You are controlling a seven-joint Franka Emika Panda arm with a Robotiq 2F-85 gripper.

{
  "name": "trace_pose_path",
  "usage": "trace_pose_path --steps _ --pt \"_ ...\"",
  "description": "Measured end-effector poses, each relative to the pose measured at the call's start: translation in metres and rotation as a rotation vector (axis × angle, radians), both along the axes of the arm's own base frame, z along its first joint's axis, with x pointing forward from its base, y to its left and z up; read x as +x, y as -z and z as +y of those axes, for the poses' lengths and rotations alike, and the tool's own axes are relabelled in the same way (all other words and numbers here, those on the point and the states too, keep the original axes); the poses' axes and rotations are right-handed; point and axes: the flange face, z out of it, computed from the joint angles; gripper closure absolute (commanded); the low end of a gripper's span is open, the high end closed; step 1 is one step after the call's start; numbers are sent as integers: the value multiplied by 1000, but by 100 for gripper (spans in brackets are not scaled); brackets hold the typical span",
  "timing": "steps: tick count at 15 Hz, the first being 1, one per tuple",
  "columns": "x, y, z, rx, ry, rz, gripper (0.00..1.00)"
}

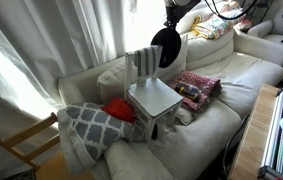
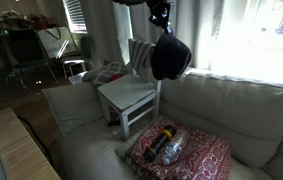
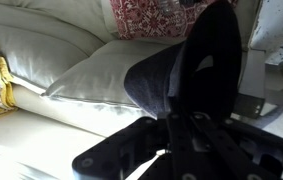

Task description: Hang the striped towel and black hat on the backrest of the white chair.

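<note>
Black hat (image 3: pixel 196 85) in the clenched tool (image 2: pixel 161 20) beside the white chair (image 1: pixel 153 98); red-pink cloth (image 1: pixel 197 88) and pillow (image 1: pixel 89 126) either side

pincer (image 2: pixel 160 22) grips black hat (image 2: pixel 170 56) | hat dangling by white chair (image 2: pixel 126 96) backrest

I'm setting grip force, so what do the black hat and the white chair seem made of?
The black hat looks like soft matte cloth or felt: it hangs limp from the pincer. The white chair looks like painted wood, probably: straight legs, flat seat, worn white coat.
</note>
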Motion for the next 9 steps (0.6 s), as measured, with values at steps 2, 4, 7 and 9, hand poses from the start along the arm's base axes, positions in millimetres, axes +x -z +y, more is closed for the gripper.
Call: trace_pose_path --steps 2,4,7,9 --pt "2 -1 16 22 -18 -2 99" --pt "4 -1 32 58 -43 2 99" --pt "3 2 56 134 -95 36 99" --pt "1 6 71 186 -133 58 99"
